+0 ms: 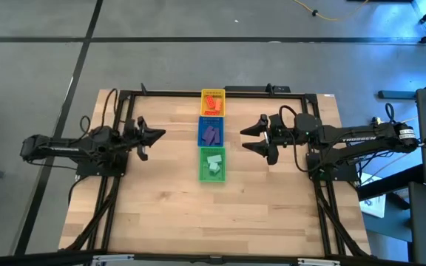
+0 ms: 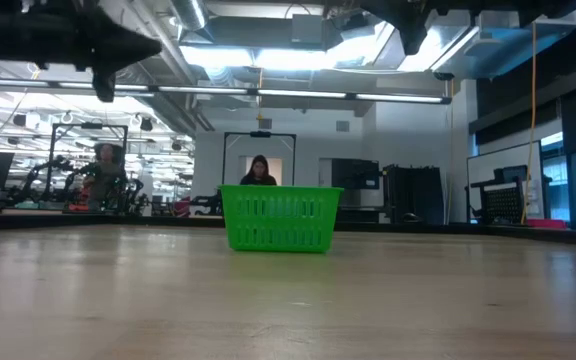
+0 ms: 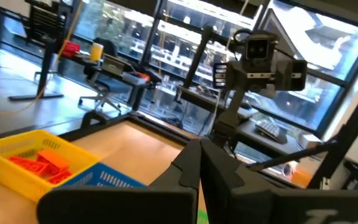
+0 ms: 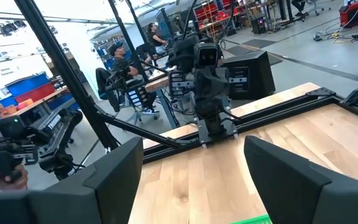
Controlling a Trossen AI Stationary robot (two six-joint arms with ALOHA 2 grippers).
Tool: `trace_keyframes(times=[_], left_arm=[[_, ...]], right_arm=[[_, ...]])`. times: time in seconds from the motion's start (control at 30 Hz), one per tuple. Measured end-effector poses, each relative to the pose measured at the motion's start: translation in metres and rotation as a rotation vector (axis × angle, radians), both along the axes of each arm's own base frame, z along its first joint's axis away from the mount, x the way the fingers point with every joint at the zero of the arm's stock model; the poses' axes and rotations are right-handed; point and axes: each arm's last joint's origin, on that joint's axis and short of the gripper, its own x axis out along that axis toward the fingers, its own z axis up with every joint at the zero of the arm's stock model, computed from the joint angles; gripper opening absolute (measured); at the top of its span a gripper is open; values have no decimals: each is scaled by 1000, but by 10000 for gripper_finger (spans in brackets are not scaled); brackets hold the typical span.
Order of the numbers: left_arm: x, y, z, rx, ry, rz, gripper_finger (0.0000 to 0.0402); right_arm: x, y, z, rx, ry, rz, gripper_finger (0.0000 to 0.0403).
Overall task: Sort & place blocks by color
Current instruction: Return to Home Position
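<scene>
Blue basket (image 1: 200, 131) sits mid-desk, taken as the reference. Wooden desk (image 1: 161, 214) under it, black frame around. Yellow basket (image 1: 203, 103) touches the blue basket on its far side; green basket (image 1: 201, 166) touches it on the near side, so the three form one straight column. Purple blocks (image 1: 211, 134) lie inside the blue basket. Orange blocks (image 1: 213, 102) are piled in the yellow basket, mint blocks (image 1: 214, 163) in the green one. Exact count in each pile cannot be made out from above. No block seen on the bare wood around the blue basket. Left end effector (image 1: 156, 134) is level with the blue basket, well apart on its left, pointing toward it, fingers pressed together with nothing between them. Right end effector (image 1: 248, 138) is level with the blue basket on its right, somewhat closer than the left one, also pointing at it, fingers spread wide and empty. Both are held up off the desk surface; from desk height only their dark undersides show overhead. A person (image 2: 259, 170) sits in the room beyond the desk, in line with the baskets.
</scene>
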Motion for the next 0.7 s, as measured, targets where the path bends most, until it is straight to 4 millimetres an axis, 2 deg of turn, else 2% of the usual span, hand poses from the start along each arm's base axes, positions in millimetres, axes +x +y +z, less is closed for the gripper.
trace_keyframes(times=[0.27,0.43,0.5,0.6,0.7], left_arm=[[-9,0,-36,-74,-13,23,0],[-12,0,-41,-95,33,2,0],[-13,-1,-43,-71,55,-21,0],[-15,-2,-54,-51,179,-43,0],[-14,-2,-54,10,200,-61,0]], right_arm=[[0,0,0,1,0,0,282],[0,0,0,4,0,0,282],[0,0,0,4,0,0,282],[0,0,0,8,0,0,282],[0,0,0,52,2,1,282]])
